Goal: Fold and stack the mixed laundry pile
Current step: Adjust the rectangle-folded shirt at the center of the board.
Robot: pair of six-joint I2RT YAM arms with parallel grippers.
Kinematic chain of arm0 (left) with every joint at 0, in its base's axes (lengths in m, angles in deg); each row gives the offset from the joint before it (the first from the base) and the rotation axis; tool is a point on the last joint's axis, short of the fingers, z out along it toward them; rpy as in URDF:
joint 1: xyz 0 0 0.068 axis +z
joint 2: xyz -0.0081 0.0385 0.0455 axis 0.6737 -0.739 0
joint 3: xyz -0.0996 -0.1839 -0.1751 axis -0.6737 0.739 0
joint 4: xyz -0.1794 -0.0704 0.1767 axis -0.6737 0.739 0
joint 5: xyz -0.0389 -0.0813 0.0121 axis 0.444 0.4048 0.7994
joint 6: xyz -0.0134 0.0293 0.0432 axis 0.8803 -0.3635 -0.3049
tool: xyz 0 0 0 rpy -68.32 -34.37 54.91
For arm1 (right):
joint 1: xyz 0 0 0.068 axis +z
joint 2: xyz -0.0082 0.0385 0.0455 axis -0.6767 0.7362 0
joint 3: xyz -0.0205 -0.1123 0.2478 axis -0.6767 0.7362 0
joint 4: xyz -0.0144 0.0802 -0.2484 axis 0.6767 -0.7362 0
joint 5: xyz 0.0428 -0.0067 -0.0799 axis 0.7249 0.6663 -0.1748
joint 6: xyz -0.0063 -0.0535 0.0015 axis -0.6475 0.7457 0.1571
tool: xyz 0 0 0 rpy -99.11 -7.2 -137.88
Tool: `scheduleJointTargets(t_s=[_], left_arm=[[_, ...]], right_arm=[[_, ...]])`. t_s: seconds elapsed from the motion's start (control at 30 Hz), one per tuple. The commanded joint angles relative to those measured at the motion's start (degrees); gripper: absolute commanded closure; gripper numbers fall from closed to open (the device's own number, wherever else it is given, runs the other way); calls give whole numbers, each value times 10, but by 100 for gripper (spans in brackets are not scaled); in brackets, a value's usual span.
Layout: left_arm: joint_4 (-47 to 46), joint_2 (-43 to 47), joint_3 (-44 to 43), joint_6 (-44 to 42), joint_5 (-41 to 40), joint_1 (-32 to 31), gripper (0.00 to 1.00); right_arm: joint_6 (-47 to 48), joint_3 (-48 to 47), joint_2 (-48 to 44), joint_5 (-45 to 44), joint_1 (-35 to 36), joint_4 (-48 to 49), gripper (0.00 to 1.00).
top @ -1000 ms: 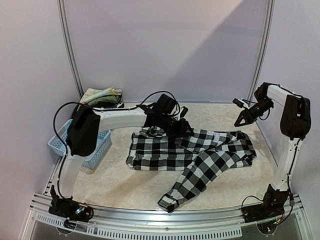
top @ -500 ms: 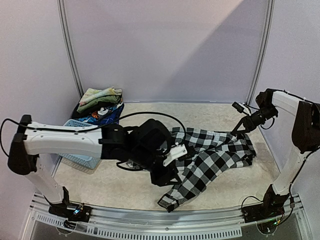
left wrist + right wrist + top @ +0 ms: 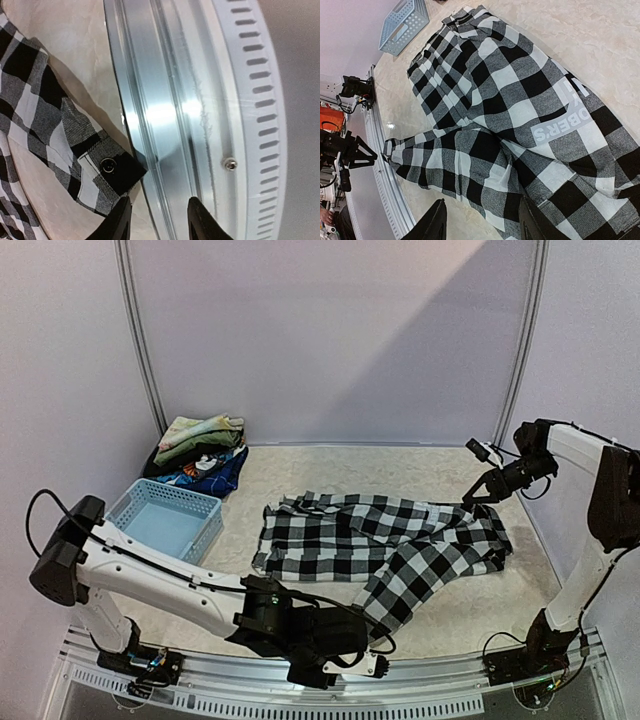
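- The left gripper (image 3: 157, 222) has swung from the far side of the checked shirt (image 3: 380, 540) down to the table's (image 3: 300, 470) near edge.
- Its fingers are spread and hold nothing, right beside the sleeve cuff (image 3: 107, 172).
- The right gripper (image 3: 482, 210) hovers over the shirt's right side, also spread.
- The shirt lies flat mid-table, so the sleeve probably gets folded in next.

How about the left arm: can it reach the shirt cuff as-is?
Probably yes: the left end effector is open just beside the cuff at the near rail, with nothing between them.
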Motion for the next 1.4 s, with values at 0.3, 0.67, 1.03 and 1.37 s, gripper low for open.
scheduleJointTargets(t_s=[0.3, 0.67, 1.03, 1.37], left_arm=[[-25, -72, -31, -60, -56, 3, 60], [8, -41, -51, -77, -28, 2, 64], [13, -119, -82, -48, -71, 20, 61], [28, -145, -69, -20, -74, 40, 59]], right_arm=[[7, 24, -24, 16, 0, 10, 50], [11, 26, -18, 18, 0, 7, 50], [9, 24, -17, 20, 0, 9, 50], [9, 18, -3, 29, 0, 7, 50]])
